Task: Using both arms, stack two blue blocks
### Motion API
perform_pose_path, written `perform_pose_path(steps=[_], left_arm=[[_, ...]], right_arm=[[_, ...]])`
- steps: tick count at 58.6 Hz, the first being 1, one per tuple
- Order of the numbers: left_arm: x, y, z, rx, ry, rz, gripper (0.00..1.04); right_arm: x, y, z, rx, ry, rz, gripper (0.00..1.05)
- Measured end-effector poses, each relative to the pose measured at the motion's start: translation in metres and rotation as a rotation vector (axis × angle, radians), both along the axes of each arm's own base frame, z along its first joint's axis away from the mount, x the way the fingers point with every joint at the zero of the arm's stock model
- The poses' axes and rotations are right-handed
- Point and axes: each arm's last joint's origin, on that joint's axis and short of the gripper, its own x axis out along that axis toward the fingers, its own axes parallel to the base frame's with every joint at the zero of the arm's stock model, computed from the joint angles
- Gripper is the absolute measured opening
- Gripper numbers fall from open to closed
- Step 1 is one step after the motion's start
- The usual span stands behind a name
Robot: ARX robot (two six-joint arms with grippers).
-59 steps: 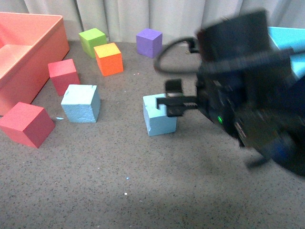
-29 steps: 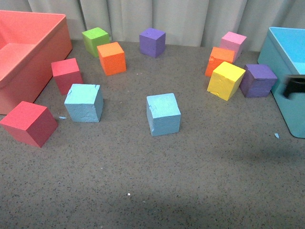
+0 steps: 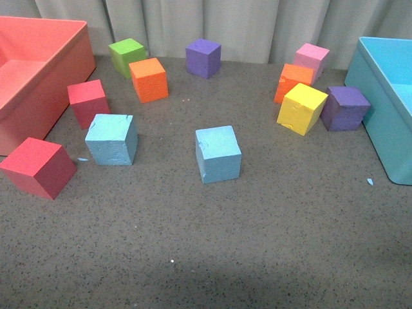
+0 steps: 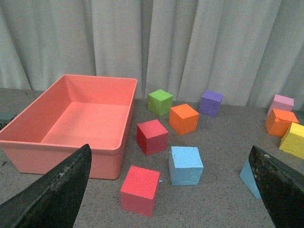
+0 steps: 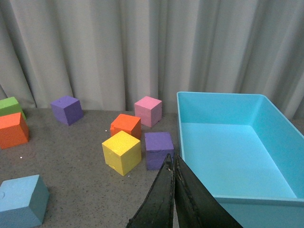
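Two sky-blue blocks stand apart on the grey table: one at the left [image 3: 111, 139], one in the middle [image 3: 218, 154]. Neither arm shows in the front view. My left gripper [image 4: 170, 156] is open and empty, held back from the blocks. The left blue block [image 4: 185, 165] shows between its fingers [image 4: 57, 190], and the middle block [image 4: 250, 176] is partly hidden by the other finger. My right gripper [image 5: 172, 159] is shut on nothing, near the light-blue bin. The middle blue block [image 5: 21, 199] lies far off to its side.
A coral bin [image 3: 38, 71] stands at the left and a light-blue bin [image 3: 386, 96] at the right. Two red cubes [image 3: 38, 166] lie near the left blue block. Green [image 3: 127, 55], orange [image 3: 149, 79], purple [image 3: 203, 58], yellow [image 3: 302, 108] and pink [image 3: 312, 58] cubes lie further back.
My right arm, which was in front of the middle blue block, has pulled away to the right and out of the front view. The blocks have not moved.
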Motion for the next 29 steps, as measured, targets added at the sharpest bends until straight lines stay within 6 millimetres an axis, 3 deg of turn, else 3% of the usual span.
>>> perform_pose_path(steps=[11, 29], left_arm=[[0.0, 0.0, 0.0, 0.0, 0.0, 0.0, 0.98], [0.0, 0.0, 0.0, 0.0, 0.0, 0.0, 0.98]], right_arm=[[-0.015, -0.014, 0.011, 0.003, -0.024, -0.014, 0.01], [-0.032, -0.014, 0.012, 0.003, -0.025, -0.008, 0.01]])
